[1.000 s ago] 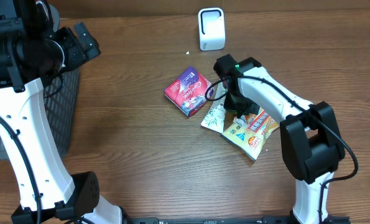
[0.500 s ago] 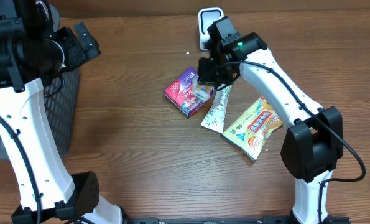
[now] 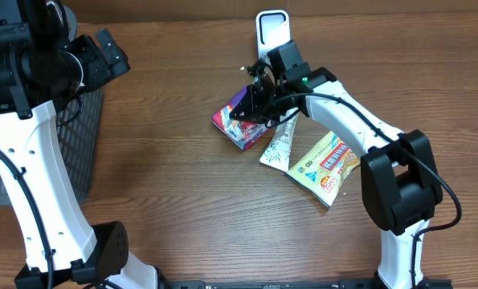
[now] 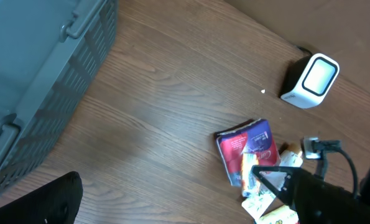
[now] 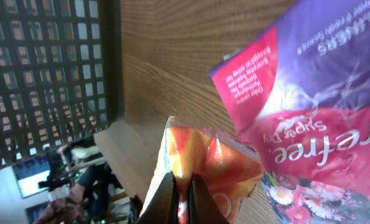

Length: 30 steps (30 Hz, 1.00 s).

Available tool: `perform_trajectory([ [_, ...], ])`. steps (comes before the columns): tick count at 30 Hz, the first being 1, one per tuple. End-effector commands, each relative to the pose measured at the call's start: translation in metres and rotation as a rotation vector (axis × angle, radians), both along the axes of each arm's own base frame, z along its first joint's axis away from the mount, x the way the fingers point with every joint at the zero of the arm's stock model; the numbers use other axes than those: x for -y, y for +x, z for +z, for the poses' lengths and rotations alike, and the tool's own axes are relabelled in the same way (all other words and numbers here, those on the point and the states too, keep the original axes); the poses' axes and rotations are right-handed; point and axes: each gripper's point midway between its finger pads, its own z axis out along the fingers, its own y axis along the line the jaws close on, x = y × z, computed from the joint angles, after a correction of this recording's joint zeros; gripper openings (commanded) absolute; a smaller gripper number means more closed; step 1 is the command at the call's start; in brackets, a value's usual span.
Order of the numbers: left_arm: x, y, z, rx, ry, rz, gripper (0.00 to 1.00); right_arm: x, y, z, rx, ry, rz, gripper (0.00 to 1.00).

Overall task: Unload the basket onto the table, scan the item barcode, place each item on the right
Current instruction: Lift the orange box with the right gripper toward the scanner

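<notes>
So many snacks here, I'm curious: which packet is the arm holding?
The small orange packet, pinched in the right gripper above the purple-and-red box; the yellow packet and white sachet lie on the table.

A red-and-purple cardboard box (image 3: 232,127) lies flat on the brown wooden table (image 3: 166,185), directly beneath the tip of the right claw (image 3: 251,106). Nearer the robot than the claw, a slim white sachet (image 3: 277,148) sits just beside the box, with a yellow foil snack bag (image 3: 323,164) against it. A dark mesh basket (image 3: 82,136) stands well off to the claw's left.
</notes>
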Motion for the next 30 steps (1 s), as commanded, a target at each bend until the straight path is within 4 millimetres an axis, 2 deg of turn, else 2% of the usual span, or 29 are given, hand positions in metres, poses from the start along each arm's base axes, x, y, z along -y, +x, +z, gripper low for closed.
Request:
perform_trajectory([
  [1,-0.001,0.0,-0.001,-0.002,0.003,0.005,1.0,0.001,0.001,-0.009,-0.031,0.019,-0.012,0.04],
  [7,-0.001,0.0,-0.001,-0.002,0.003,0.005,1.0,0.008,0.015,-0.015,-0.007,0.032,-0.036,0.04],
  [10,-0.001,0.0,-0.001,-0.002,0.003,0.005,1.0,0.006,0.021,-0.023,0.01,0.039,-0.033,0.04],
  [15,-0.001,0.0,-0.001,-0.002,0.003,0.005,1.0,0.005,0.027,-0.026,0.04,0.04,-0.033,0.04],
  [17,-0.001,0.0,-0.001,-0.002,0.003,0.005,1.0,0.014,0.032,-0.037,0.048,-0.033,-0.075,0.04],
  [18,-0.001,0.0,-0.001,-0.002,0.003,0.005,1.0,0.025,0.036,-0.049,0.052,-0.119,-0.119,0.04],
  [21,-0.001,0.0,-0.001,-0.002,0.003,0.005,1.0,0.049,0.041,-0.067,0.057,-0.269,-0.184,0.11],
  [22,-0.001,0.0,-0.001,-0.002,0.003,0.005,1.0,0.058,0.041,-0.07,0.079,-0.309,-0.165,0.18],
  [23,-0.001,0.0,-0.001,-0.002,0.003,0.005,1.0,0.063,0.042,-0.07,0.087,-0.321,-0.152,0.25],
  [24,-0.001,0.0,-0.001,-0.002,0.003,0.005,0.99,0.067,0.043,-0.068,0.093,-0.328,-0.142,0.28],
  [30,-0.001,0.0,-0.001,-0.002,0.003,0.005,1.0,0.097,0.059,-0.046,0.115,-0.442,-0.172,0.32],
])
